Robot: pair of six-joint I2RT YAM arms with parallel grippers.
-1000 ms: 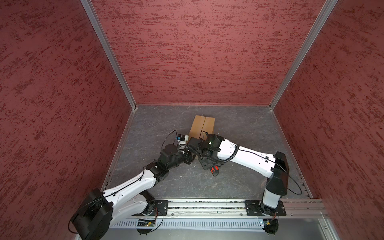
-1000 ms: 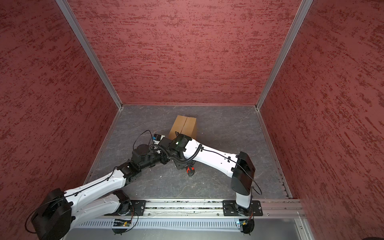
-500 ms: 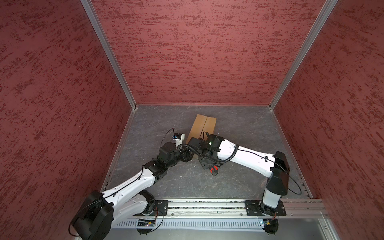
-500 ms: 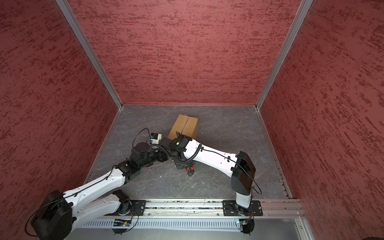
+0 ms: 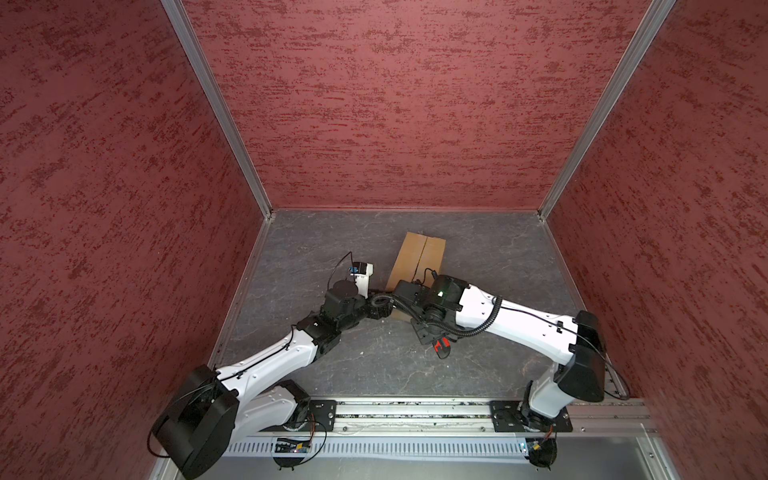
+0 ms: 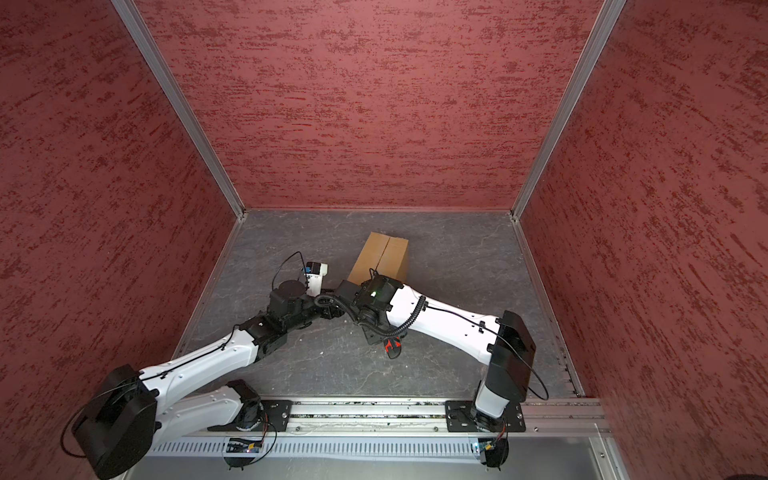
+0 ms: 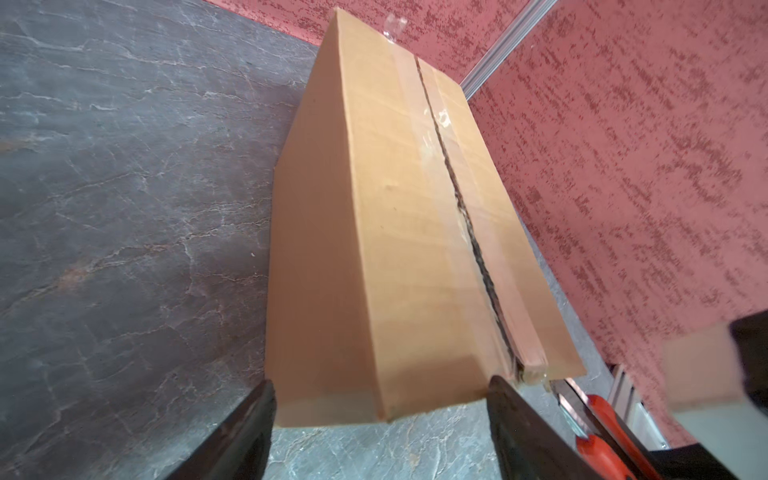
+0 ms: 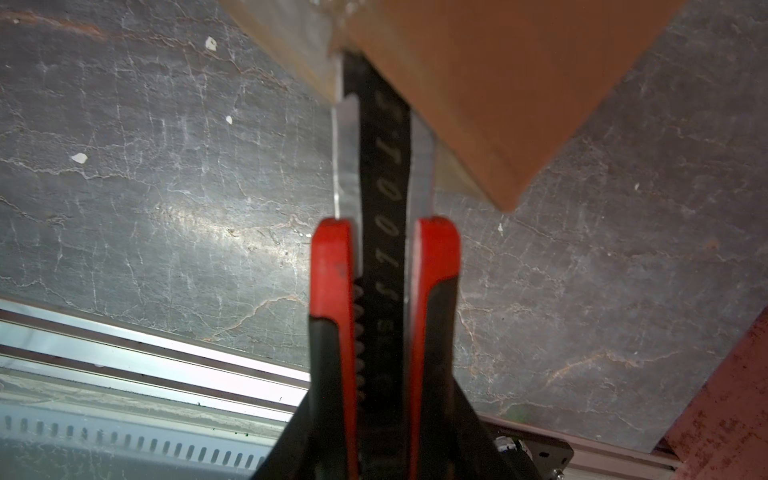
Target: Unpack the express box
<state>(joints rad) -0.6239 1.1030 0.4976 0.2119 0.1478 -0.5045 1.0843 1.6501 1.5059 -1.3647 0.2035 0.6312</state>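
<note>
The express box (image 5: 419,257) (image 6: 382,255) lies on the grey floor in both top views, flaps closed. A dark slit runs through the clear tape along its centre seam in the left wrist view (image 7: 415,232). My left gripper (image 7: 381,392) is open. Its black fingers stand wide on either side of the box's near end without touching it. My right gripper (image 8: 384,415) is shut on the red-and-black utility knife (image 8: 384,257) (image 5: 441,347). The knife's blade end reaches the box's near end (image 8: 478,83), below the top edge.
Red textured walls (image 5: 395,104) close in the back and both sides. An aluminium rail (image 5: 415,411) carrying both arm bases runs along the front. The two wrists cross close together in front of the box. Small white specks (image 8: 79,158) lie on the floor.
My left gripper has opened wide and drawn back a little from the box's near end. The right arm and the knife have moved a little to the right.
</note>
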